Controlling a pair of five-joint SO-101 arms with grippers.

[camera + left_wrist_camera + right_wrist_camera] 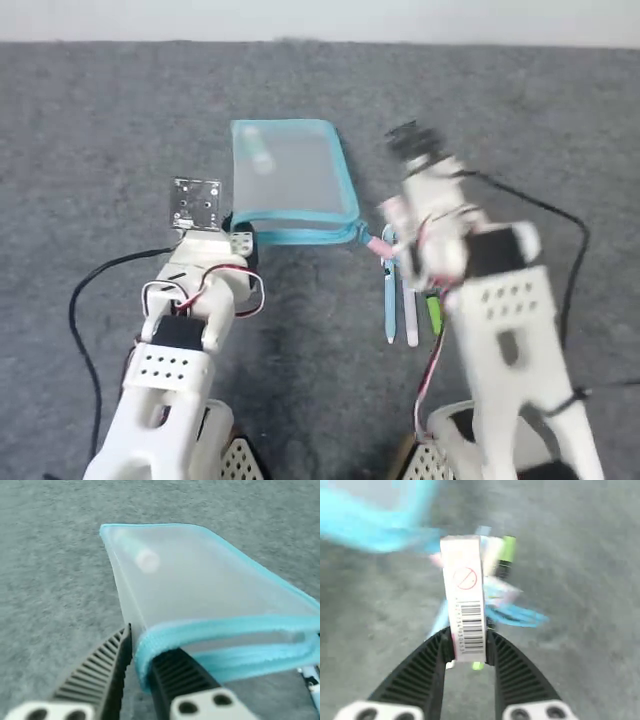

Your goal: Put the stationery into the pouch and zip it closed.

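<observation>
The translucent pouch (pixel 290 175) with cyan trim lies flat on the grey mat, its mouth facing the arms. A pale item (pixel 146 560) rests inside it. My left gripper (pixel 238 238) is shut on the pouch's (pixel 200 590) near-left corner, one finger inside the opening, as the left wrist view (pixel 137 667) shows. My right gripper (pixel 467 647) is shut on a small white eraser box (pixel 465 600), held above the pens. From above, that gripper (pixel 388 225) hangs beside the pouch's right corner. A blue pen (pixel 390 300), a white pen (pixel 410 312) and a green pen (pixel 434 312) lie on the mat.
Grey carpet-like mat (pixel 110 120) covers the table. Cables trail from both arms, one black cable (pixel 560 220) to the right. The pouch's zipper pull (pixel 372 240) sticks out toward the pens.
</observation>
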